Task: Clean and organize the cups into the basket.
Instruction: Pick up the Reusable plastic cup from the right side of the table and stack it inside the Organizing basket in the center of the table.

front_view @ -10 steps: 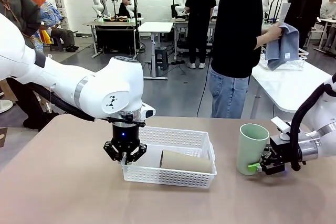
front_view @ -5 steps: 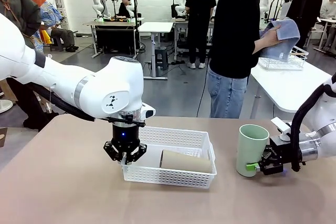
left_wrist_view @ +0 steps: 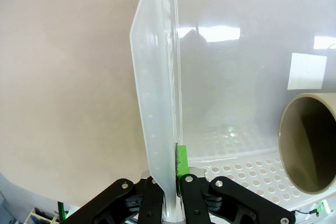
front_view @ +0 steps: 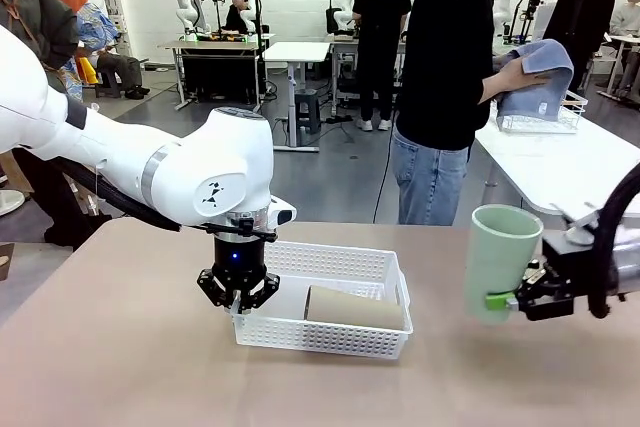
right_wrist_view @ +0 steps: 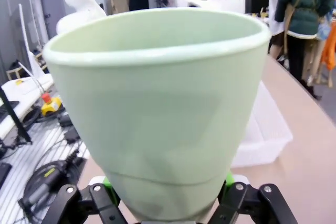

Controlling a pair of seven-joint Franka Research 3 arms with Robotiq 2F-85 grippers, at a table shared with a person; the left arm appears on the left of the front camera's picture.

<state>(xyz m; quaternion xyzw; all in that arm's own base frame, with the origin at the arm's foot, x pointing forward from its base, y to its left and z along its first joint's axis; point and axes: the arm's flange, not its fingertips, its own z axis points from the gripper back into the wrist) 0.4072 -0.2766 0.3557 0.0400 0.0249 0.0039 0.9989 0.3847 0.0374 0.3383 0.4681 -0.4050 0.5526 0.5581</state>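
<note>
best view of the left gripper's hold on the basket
Left wrist view: the left gripper pinches the basket wall close up. Front view shows it small, at the left end. Right wrist view: a basket corner.

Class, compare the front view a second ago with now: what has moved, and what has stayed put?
The right gripper, shut on the mint green cup, has lifted it off the table, up and slightly toward the robot's right. The person has raised the blue cloth. The left gripper stays clamped on a wall of the basket, and the tan cup still lies inside.
</note>
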